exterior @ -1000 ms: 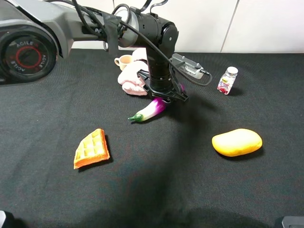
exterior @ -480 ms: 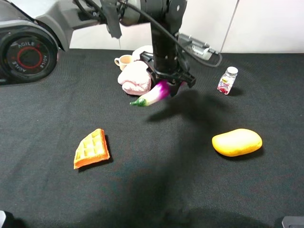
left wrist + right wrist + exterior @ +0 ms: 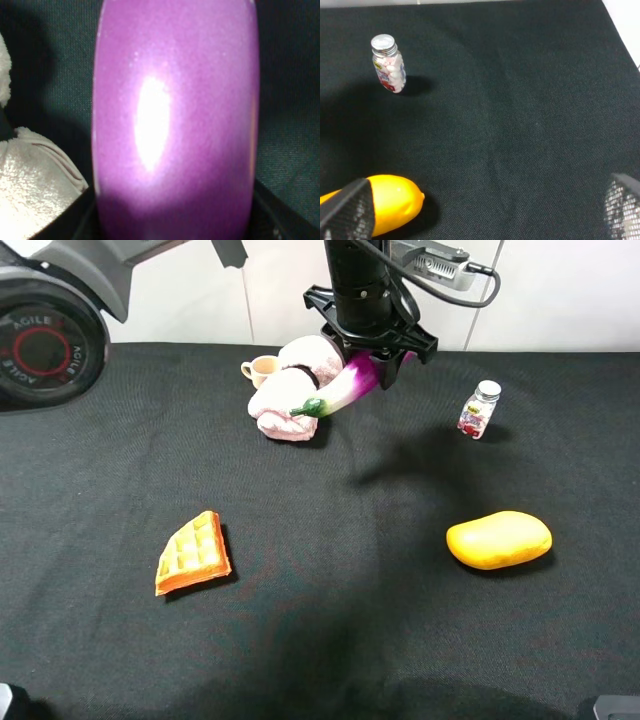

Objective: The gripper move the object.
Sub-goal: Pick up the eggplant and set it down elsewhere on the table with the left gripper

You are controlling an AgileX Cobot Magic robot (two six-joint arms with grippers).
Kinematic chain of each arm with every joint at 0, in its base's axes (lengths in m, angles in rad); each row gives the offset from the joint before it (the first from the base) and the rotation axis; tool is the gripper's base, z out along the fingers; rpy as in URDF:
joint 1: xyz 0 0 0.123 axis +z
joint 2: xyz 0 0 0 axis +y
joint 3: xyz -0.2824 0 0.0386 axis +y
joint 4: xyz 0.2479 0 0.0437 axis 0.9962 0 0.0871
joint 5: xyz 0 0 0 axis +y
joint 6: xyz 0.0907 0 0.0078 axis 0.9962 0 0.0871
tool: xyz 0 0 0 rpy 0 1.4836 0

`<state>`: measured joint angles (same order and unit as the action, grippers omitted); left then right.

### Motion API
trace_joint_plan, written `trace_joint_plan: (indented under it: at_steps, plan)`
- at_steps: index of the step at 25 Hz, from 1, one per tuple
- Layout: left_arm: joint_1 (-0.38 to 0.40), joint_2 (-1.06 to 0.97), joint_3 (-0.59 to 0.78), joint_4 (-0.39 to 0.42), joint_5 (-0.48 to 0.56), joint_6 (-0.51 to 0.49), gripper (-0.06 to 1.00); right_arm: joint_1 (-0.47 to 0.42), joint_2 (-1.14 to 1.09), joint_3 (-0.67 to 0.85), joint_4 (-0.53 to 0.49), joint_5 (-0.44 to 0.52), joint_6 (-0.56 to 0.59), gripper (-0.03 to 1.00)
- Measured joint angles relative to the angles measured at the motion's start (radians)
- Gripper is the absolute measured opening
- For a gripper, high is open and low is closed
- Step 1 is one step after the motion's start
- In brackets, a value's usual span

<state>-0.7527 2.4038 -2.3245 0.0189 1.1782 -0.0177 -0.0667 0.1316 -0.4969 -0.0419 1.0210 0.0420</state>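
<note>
1. Now clamps the eggplant [image 3: 342, 388] by its thick magenta end in the left gripper [image 3: 374, 360], high up near the back wall in the exterior view.
2. Hangs clear of the black cloth [image 3: 320, 640], tilted, with the white neck and green stem tip lowest and pointing toward the robot's left. Throws a soft shadow on the cloth, apart from itself.
3. Overlaps the pink towel bundle [image 3: 285, 405] at the stem tip in the exterior view. Cannot tell whether touching it or only passing in front of it.
4. Fills nearly the whole left wrist view with the eggplant [image 3: 175, 120]: glossy purple skin, one bright highlight. Shows dark finger edges pressed at either side of its base, and a corner of the pale towel [image 3: 35, 185] beside it.
5. Holds the right gripper [image 3: 485, 207] spread wide, with mesh-textured fingertips [image 3: 347, 212] at two corners of the right wrist view. Leaves black cloth and the rounded end of the yellow mango [image 3: 390, 202] between them.
6. Elsewhere on the cloth, to the robot's right: the mango [image 3: 498, 539] lying flat, and well behind it a small silver-capped bottle [image 3: 478, 410] standing upright, also seen in the right wrist view [image 3: 389, 70].
7. Further, to the robot's left: an orange waffle wedge [image 3: 193, 553] lying flat, well apart from the towel, and a small cream cup [image 3: 262, 369] just beside the towel at the back.
</note>
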Motion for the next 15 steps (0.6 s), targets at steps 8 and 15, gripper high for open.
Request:
trace_joint_plan:
  at_steps: [8,15]
  plan:
    - [0.000,0.000,0.000,0.000,0.000,0.000,0.55,0.000,0.000,0.000,0.000,0.000,0.000,0.69]
    - [0.000,-0.002,0.000,0.003,0.000,0.001,0.55,0.000,0.000,0.000,0.000,0.000,0.000,0.69]
